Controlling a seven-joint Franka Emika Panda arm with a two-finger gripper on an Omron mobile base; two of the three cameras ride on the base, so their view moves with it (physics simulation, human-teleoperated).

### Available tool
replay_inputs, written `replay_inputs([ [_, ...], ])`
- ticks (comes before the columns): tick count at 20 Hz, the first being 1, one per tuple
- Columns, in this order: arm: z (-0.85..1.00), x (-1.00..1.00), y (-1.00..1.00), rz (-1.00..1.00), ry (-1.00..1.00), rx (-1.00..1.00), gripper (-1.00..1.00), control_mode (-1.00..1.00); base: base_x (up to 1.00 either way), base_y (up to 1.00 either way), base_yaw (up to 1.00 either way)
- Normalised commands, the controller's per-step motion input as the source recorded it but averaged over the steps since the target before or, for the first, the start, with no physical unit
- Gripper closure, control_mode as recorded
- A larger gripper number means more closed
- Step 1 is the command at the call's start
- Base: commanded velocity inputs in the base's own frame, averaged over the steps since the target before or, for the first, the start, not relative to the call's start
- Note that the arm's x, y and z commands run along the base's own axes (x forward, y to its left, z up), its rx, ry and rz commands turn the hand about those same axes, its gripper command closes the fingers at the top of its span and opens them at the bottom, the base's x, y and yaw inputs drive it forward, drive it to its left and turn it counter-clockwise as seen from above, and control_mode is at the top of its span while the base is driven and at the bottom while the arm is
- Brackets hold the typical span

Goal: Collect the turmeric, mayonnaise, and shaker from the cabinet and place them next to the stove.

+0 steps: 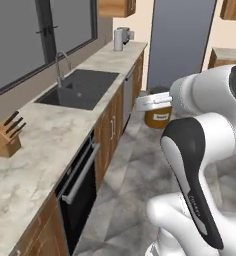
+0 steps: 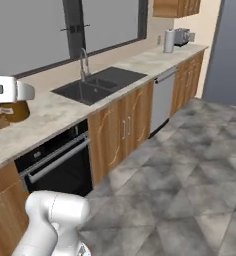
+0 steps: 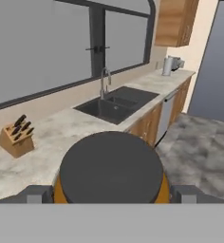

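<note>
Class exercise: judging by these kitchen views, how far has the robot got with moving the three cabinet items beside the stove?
Done: nothing visibly placed. In hand: the turmeric sits between the end effector fingers, carried above the floor alongside the counter with the sink. Left: setting it down, then the other two items.

A knife block (image 3: pixel 16 139) stands on the marble counter (image 1: pixel 35 145) near the dark sink (image 1: pixel 80 89).

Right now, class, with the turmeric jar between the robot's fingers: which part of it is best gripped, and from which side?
The round body just below the dark lid, from two opposite sides. The turmeric is an upright cylinder whose wide, flat lid probably offers little purchase; the gripper straddles it that way, fingers on either flank.
</note>
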Motion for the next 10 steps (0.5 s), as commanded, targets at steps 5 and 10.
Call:
replay_inputs([
  [5,0.00,0.00,0.00,0.00,0.00,0.00,1.00,1.00,0.58,-0.21,-0.48],
  [10,0.00,0.00,0.00,0.00,0.00,0.00,1.00,1.00,0.58,0.00,-0.51],
])
